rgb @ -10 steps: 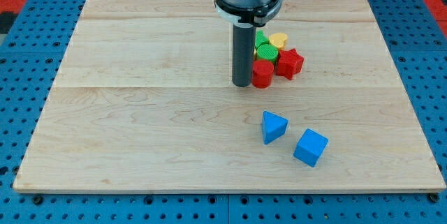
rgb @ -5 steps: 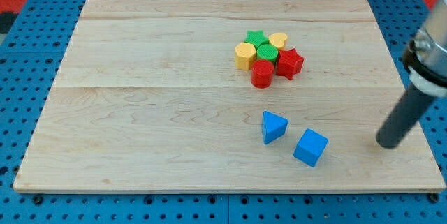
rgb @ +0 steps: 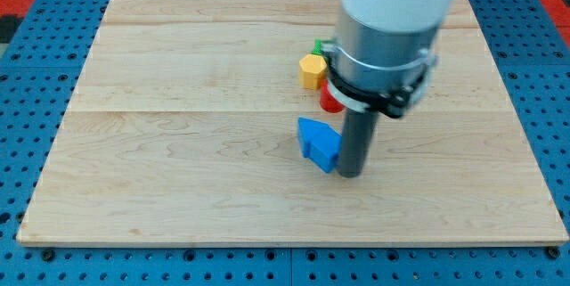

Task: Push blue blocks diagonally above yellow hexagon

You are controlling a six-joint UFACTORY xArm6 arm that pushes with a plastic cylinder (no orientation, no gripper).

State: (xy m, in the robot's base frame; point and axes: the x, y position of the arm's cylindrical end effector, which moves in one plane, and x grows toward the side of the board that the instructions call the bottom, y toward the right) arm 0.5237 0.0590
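Note:
My tip [rgb: 350,175] rests on the board just right of two blue blocks pressed together: a blue triangle [rgb: 311,134] and a blue cube [rgb: 324,153] against the rod. The yellow hexagon [rgb: 312,69] sits above them, left of the arm. A bit of a red block [rgb: 328,102] shows below it. The arm hides most of the other blocks of that cluster.
The wooden board [rgb: 178,143] lies on a blue pegboard [rgb: 18,143]. The arm's wide body [rgb: 387,28] covers the upper right middle of the board and the cluster's right part.
My tip swept from the board's right side leftwards to the blue blocks. Both blue blocks have moved left and up, and now touch each other.

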